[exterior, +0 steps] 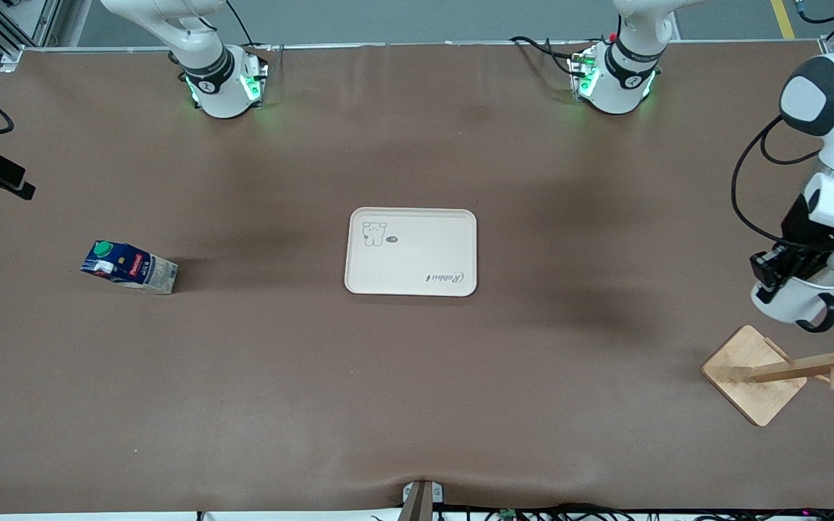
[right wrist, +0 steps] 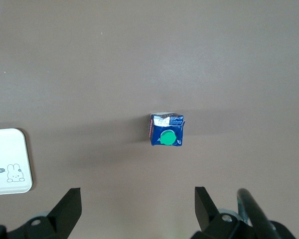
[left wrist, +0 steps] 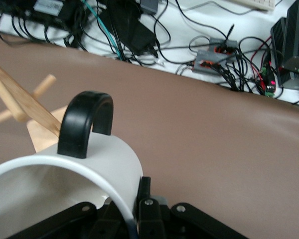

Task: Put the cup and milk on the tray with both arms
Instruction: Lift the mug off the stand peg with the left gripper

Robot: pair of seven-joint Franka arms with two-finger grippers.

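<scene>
L gripper (exterior: 786, 278) clamped on cup (exterior: 797, 300) rim, over wooden rack (exterior: 754, 373); tray (exterior: 411, 251) mid-counter toward R arm's end. R gripper (right wrist: 137, 206) fingers apart, high above upright milk (right wrist: 167, 130)

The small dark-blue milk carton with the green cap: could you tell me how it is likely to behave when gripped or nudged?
The small dark-blue milk carton stands upright on a narrow base, so a sideways nudge would probably tip it. Its creased top suggests thin card that may dent under a firm squeeze. Flat sides should suit the open right gripper above it.
</scene>
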